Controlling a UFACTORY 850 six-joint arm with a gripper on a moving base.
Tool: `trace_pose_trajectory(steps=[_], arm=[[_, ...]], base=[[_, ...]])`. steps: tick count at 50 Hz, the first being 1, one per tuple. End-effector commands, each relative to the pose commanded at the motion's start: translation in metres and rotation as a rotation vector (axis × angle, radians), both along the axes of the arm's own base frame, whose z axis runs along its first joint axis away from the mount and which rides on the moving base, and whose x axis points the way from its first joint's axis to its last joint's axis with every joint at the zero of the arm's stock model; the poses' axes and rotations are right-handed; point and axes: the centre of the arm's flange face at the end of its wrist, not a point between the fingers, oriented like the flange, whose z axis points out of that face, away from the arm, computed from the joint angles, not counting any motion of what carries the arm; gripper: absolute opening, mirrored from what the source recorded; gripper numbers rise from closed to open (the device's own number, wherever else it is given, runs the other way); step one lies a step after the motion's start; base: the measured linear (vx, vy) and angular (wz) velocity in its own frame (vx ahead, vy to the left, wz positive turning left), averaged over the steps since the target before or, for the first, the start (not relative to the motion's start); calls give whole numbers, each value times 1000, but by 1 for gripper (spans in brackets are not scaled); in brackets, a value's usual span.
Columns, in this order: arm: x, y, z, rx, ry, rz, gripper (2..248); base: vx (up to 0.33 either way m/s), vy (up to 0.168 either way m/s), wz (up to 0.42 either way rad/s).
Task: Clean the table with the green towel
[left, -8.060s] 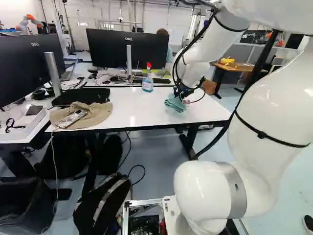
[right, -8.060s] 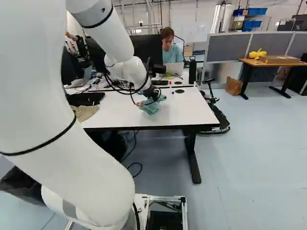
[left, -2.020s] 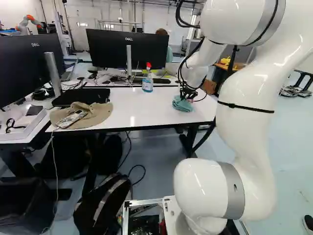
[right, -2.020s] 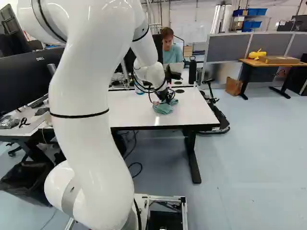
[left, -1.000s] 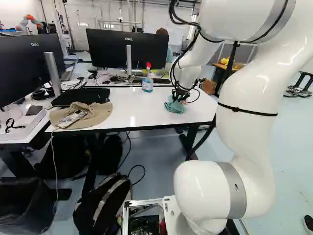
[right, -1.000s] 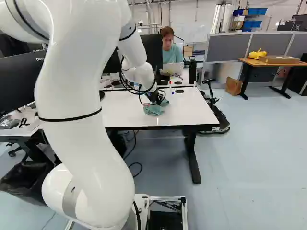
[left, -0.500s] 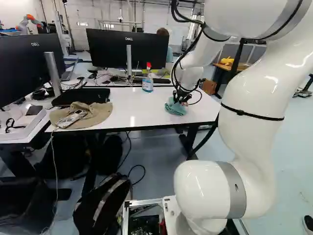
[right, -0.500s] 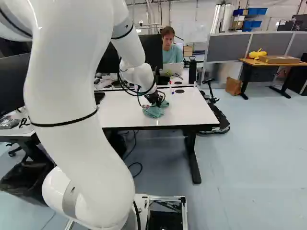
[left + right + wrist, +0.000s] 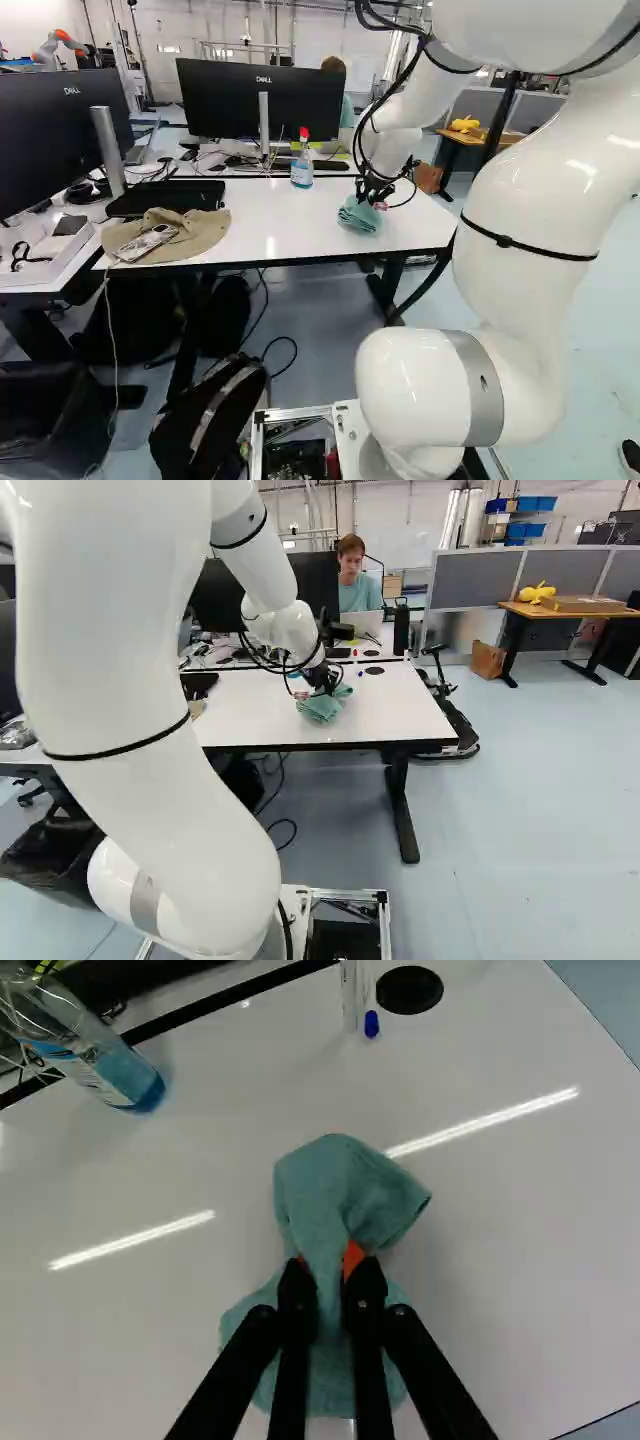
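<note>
My gripper [image 9: 372, 197] is over the right part of the white table [image 9: 270, 215], in the left base view. In the wrist view the gripper [image 9: 328, 1260] is shut on the green towel [image 9: 335, 1185], whose middle is pinched between the orange pads. One folded end of the towel spreads ahead of the fingers; the other bulges beneath them. The towel [image 9: 320, 708] hangs down at the tabletop in the right base view; whether its whole underside touches the surface cannot be told.
A spray bottle [image 9: 302, 160] stands near the table's back edge. A blue-tipped marker [image 9: 371, 1024] lies by a round black grommet [image 9: 409, 990]. On the left are a hat [image 9: 185, 238] with a phone-like item and a black case [image 9: 165, 198]. Another robot [image 9: 58, 45] is far back.
Against one second ago, the arm's upper links have swung right in the left base view and left in the right base view. Gripper and towel have moved only slightly. The base has stayed put.
</note>
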Motion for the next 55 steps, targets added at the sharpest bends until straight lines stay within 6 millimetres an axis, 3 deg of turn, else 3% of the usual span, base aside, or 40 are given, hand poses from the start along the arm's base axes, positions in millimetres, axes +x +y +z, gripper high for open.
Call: trace_pose_trajectory(steps=[11, 34, 55], arm=[[-3, 7, 9, -3, -16, 13, 46], [-8, 44, 9, -2, -15, 87, 46], [-34, 73, 9, -1, -11, 144, 46]], base=[[0, 0, 0], [0, 0, 0], [0, 0, 0]])
